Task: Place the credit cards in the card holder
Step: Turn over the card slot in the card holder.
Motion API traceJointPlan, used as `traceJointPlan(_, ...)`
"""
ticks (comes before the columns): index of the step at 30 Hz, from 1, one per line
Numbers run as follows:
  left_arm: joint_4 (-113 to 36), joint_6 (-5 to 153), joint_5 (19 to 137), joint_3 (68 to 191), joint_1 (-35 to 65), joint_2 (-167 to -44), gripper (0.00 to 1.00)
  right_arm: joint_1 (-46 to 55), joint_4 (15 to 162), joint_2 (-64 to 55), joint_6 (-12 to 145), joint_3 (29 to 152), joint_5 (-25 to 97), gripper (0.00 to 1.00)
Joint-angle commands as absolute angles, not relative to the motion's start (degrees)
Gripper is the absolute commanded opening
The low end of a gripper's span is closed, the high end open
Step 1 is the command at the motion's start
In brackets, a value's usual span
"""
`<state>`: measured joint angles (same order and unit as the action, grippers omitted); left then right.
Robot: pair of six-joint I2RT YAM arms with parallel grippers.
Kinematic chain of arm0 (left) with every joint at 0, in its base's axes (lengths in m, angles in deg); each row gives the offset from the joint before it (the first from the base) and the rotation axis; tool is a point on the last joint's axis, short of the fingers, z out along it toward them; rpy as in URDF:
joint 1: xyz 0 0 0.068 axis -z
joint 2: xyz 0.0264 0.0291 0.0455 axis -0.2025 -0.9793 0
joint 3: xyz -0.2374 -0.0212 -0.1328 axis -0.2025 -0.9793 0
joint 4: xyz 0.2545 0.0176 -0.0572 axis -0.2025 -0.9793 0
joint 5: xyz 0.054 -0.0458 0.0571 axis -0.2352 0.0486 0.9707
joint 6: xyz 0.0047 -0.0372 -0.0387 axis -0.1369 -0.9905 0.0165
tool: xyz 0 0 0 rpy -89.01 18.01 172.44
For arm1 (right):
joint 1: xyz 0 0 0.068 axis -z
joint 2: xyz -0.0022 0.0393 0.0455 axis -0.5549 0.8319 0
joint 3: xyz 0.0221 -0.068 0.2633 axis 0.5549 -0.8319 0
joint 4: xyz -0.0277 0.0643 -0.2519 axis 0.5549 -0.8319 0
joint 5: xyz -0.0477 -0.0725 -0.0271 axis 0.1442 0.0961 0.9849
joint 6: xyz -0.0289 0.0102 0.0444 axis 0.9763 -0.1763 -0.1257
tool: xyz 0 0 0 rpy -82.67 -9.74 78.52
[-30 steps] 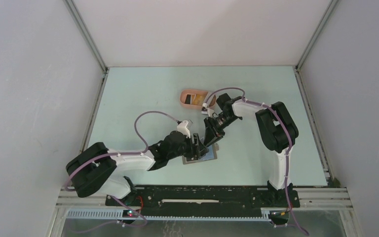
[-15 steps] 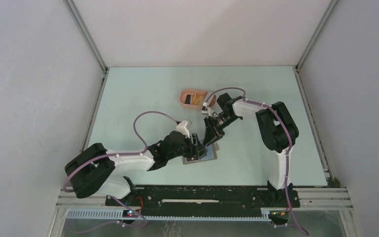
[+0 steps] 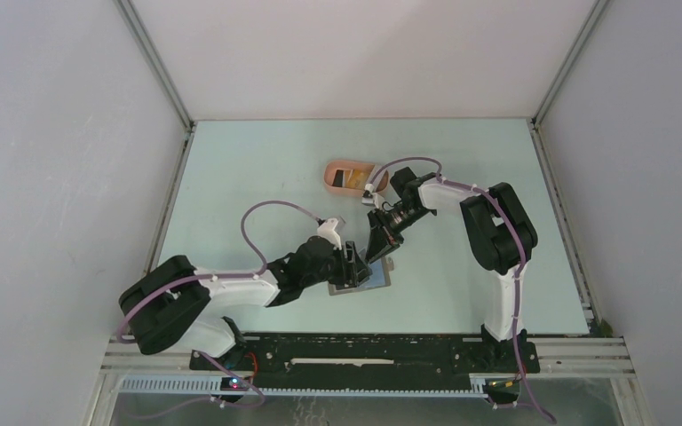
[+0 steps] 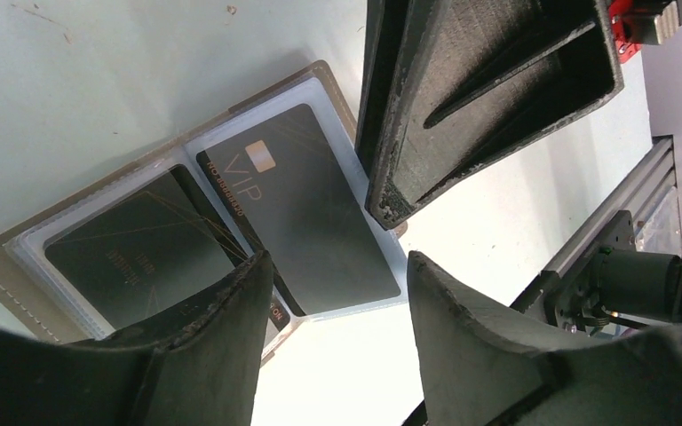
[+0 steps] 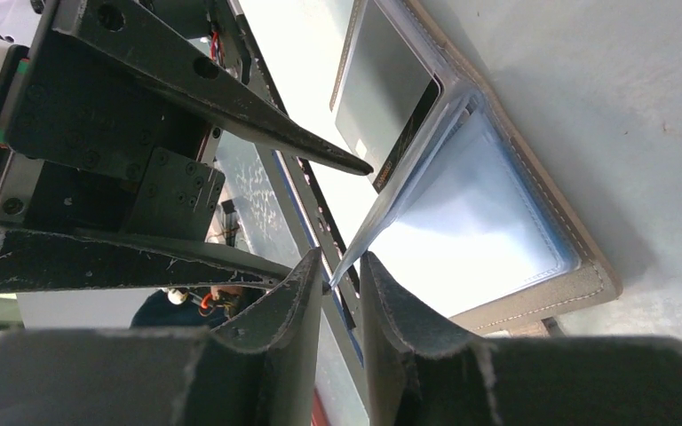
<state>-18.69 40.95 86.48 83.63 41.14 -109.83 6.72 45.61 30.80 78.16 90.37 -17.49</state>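
The grey card holder lies open on the table, its clear sleeves up. Two black credit cards, one marked VIP and another beside it, sit in its sleeves. My left gripper hovers open just above the holder's near edge, nothing between its fingers. My right gripper is tilted down at the holder. Its jaws stand a narrow gap apart around the free edge of a raised clear sleeve. More credit cards, dark and orange, lie in the pink tray.
The salmon-pink oval tray stands behind the right gripper, toward the table's middle back. The left gripper and the right one work within a finger's length of each other over the holder. The metal rail runs along the near edge.
My right gripper's jaws have narrowed around the sleeve's edge. Both arms have stayed almost where they were.
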Motion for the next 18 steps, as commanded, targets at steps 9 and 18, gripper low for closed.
traceJointPlan(9, -19.1, 42.1, 89.3, 83.2, 41.3, -109.8, 0.58, 7.1, 45.2, 31.5, 78.3, 90.5, -18.9, 0.32)
traceJointPlan(18, -20.4, 42.2, 90.3, 82.3, 41.3, -107.7, 0.56, 7.8, 45.1, 31.5, 78.5, 90.4, -18.6, 0.43)
